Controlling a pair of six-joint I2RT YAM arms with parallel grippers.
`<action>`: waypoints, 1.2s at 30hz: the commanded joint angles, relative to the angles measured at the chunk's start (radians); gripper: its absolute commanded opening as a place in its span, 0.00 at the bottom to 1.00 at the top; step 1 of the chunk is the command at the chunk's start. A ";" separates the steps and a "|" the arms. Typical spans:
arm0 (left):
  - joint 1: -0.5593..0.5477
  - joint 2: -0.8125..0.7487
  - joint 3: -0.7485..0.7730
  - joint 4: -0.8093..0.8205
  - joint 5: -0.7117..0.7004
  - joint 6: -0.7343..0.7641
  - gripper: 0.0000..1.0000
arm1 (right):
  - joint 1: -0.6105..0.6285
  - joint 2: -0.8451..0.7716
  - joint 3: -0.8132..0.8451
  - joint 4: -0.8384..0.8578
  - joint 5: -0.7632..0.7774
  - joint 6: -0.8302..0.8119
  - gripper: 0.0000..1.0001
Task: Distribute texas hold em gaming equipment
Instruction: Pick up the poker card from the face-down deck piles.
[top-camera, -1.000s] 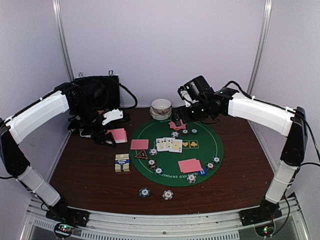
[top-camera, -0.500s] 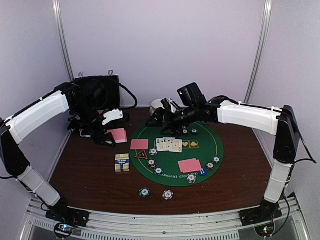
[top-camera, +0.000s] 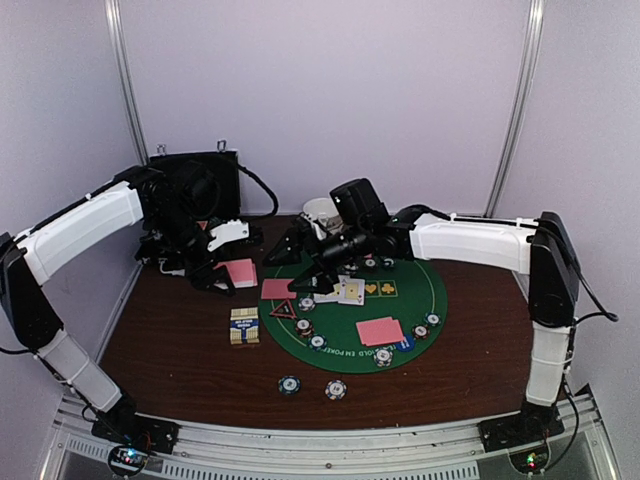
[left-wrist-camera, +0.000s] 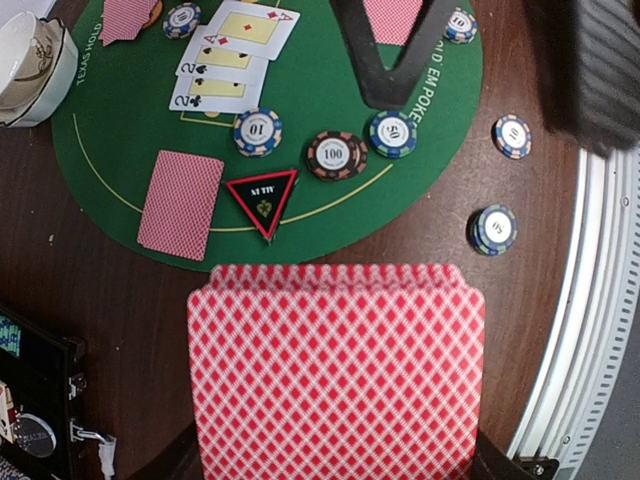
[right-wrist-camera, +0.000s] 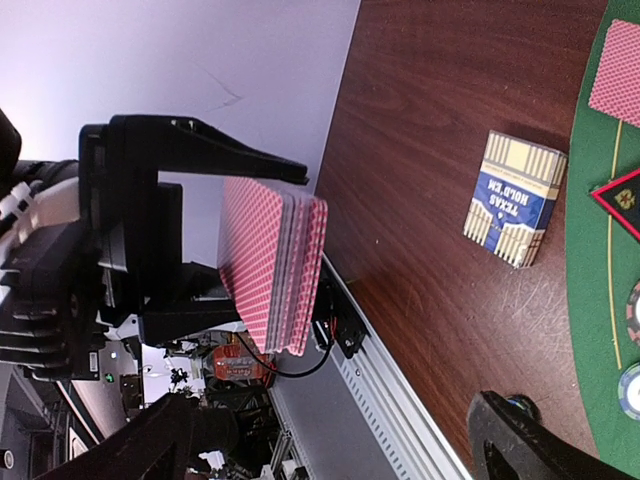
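My two arms are built alike: long white shells on the left arm (top-camera: 85, 225) and the right arm (top-camera: 470, 240), joined by matte black elbows and wrists. Each rises from a black base, the left base (top-camera: 130, 432) at seven o'clock of the overhead view and the right base (top-camera: 510, 432) at five o'clock, with a small green light (top-camera: 125, 458) glowing below. My left claw (right-wrist-camera: 270, 245) has flat black fingers (right-wrist-camera: 200, 150) under blocky black housing with a white cover, my right claw (top-camera: 300, 263) is mostly black with tapering fingers (right-wrist-camera: 530, 440), and a thin black cable (top-camera: 270, 190) loops off my left wrist.
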 joint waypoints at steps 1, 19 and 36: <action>0.007 0.018 0.041 0.026 0.052 -0.007 0.00 | 0.015 0.010 0.028 0.016 -0.048 0.026 1.00; 0.007 0.019 0.045 0.024 0.065 -0.008 0.00 | 0.044 0.056 -0.008 0.193 -0.087 0.127 0.99; 0.007 0.004 0.049 0.017 0.076 -0.011 0.00 | 0.057 0.215 0.105 0.415 -0.069 0.289 0.91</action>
